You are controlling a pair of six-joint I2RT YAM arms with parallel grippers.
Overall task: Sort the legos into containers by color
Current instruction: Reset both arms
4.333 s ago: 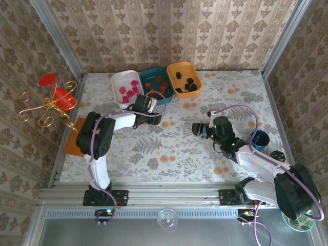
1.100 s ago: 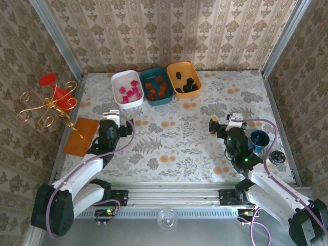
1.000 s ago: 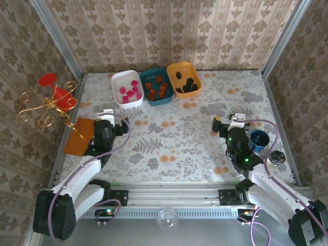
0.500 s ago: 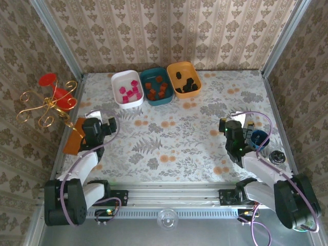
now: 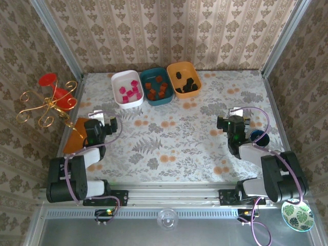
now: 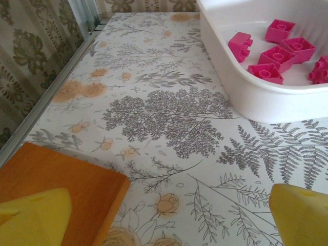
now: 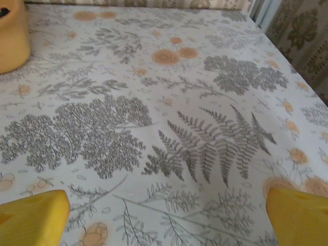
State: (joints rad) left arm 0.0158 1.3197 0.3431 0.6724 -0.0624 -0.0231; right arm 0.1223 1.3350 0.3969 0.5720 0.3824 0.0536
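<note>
- Currently, sorting looks complete. The pink legos (image 5: 129, 90) lie in the white tray (image 5: 117, 82), the orange-red legos (image 5: 157, 87) in the teal tray (image 5: 159, 102), and the black legos (image 5: 186, 84) in the orange tray (image 5: 195, 73).
- The three trays stand side by side at 12 o'clock on the surface (image 5: 174, 138).
- Left pincer (image 5: 102, 122): jaws wide, empty, low at 9 o'clock. One finger hangs over the corner of the mat (image 6: 56, 179).
- Right pincer (image 5: 232, 119): jaws wide, empty, low at 3 o'clock, near the blue cup (image 5: 259, 137).
- Step in hand, as judged: verify and park.
- Scan the surface between the pincers for stray legos before ending.
- Keep both pincers wide.
- Lift clear of mat and cup before any move, so that neither is dragged.
- Stay well away from the trays at 12 o'clock to avoid spilling sorted legos.
</note>
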